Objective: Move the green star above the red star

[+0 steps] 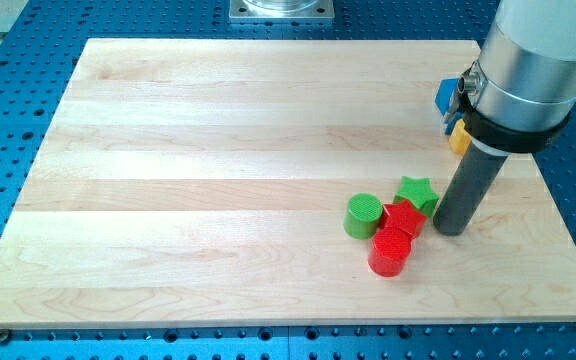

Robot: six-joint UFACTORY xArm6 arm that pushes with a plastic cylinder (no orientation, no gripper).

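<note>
The green star (417,192) lies at the view's lower right on the wooden board (218,150). It touches the red star (402,217), which sits just below and left of it. My tip (451,227) rests on the board right beside the green star, at its right side. A red cylinder (389,251) touches the red star from below. A green cylinder (363,215) stands to the left of the red star.
A blue block (447,96) and a yellow block (459,137) show at the view's right, partly hidden behind the arm's silver body (533,50). The board's right edge runs close to the rod.
</note>
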